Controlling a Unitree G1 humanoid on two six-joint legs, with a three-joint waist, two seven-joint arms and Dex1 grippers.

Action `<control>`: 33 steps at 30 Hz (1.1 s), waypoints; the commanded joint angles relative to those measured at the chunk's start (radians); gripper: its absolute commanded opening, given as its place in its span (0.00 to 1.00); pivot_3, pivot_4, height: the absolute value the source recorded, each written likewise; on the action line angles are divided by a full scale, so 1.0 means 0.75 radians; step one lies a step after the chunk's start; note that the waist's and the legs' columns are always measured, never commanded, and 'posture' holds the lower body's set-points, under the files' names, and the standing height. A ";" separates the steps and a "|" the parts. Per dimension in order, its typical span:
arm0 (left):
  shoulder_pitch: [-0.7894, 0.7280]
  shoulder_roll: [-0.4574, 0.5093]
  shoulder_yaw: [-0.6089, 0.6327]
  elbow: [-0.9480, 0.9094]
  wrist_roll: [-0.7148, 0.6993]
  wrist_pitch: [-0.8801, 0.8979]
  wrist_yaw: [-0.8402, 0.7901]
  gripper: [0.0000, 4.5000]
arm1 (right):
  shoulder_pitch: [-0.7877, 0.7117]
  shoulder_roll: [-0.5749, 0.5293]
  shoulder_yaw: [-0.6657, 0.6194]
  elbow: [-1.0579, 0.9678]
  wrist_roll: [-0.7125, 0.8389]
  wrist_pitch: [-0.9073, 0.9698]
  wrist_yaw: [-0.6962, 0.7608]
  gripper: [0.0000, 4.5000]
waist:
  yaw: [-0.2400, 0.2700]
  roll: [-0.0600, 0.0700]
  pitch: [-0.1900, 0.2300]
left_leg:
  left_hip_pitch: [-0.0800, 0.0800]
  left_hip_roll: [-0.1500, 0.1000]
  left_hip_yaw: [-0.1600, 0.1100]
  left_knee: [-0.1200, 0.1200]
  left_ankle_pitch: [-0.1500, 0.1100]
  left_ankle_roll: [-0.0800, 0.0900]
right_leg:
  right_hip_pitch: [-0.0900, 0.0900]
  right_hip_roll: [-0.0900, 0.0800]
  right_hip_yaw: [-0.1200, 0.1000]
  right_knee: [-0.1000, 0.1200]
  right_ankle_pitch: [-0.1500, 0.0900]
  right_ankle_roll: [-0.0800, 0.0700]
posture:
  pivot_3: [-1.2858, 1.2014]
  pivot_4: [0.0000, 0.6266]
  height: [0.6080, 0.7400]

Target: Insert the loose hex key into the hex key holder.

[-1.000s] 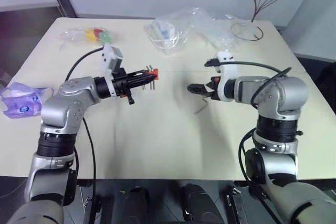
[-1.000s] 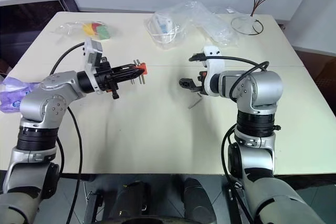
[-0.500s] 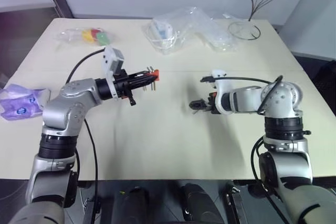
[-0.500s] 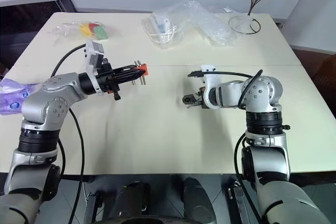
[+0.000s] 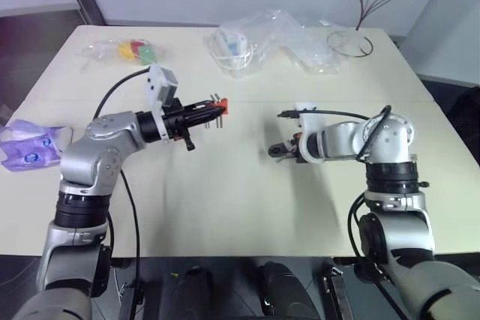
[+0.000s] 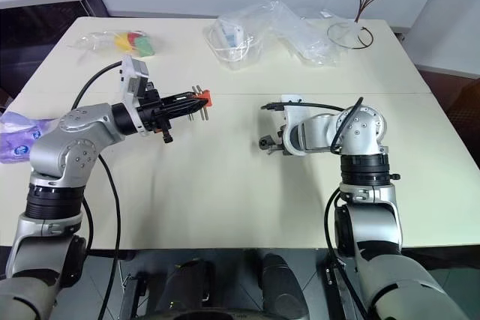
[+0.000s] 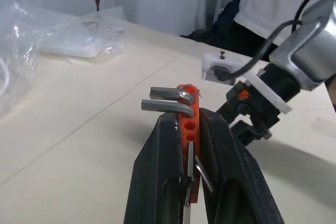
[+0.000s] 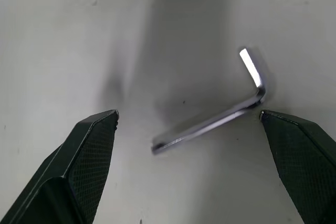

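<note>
The right tool is wide open and points down at the bench. The loose hex key lies flat on the bench between its two fingers, and they do not touch it. The left tool is up in the air, squeezing the hex key holder. Two bent keys stick out of the holder.
</note>
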 commanded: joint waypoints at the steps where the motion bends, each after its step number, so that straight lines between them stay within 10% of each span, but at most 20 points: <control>1: 0.009 0.005 0.020 -0.061 -0.013 -0.008 0.008 0.00 | -0.030 0.008 -0.042 0.015 -0.076 0.008 -0.003 1.00 | 0.000 0.000 0.000 | 0.000 0.000 0.000 0.000 0.000 0.000 | 0.000 0.000 0.000 0.000 0.000 0.000 | 0.52 0.24 1.00; 5: 0.015 0.006 0.022 -0.068 -0.015 -0.004 0.014 0.00 | -0.041 0.028 -0.045 0.021 -0.148 0.008 0.024 1.00 | 0.002 0.000 0.000 | -0.001 0.000 -0.001 0.000 0.000 0.000 | 0.000 0.000 0.000 -0.001 0.000 0.000 | 0.52 0.24 1.00; 14: 0.015 0.006 0.024 -0.073 -0.018 -0.003 0.023 0.00 | -0.048 0.049 0.029 -0.020 -0.297 0.008 0.149 0.03 | -0.010 0.000 0.000 | -0.001 0.001 0.000 -0.002 0.000 0.000 | -0.001 0.001 0.000 -0.002 0.000 0.000 | 0.52 0.24 1.00; 23: 0.015 0.005 0.023 -0.070 -0.018 -0.008 0.026 0.00 | -0.048 0.000 0.271 -0.217 -0.511 -0.033 0.440 0.01 | -0.011 0.000 0.000 | -0.005 0.000 -0.001 -0.002 0.000 0.000 | -0.004 0.001 0.000 -0.002 0.000 0.000 | 0.52 0.24 1.00; 33: 0.004 -0.004 0.031 -0.065 -0.031 0.005 0.039 0.00 | 0.127 -0.048 0.269 -0.435 -0.785 -1.062 0.961 0.01 | 0.001 0.000 0.000 | -0.017 0.000 0.000 -0.001 0.000 0.000 | -0.017 0.000 -0.001 -0.002 0.000 0.001 | 0.52 0.24 1.00</control>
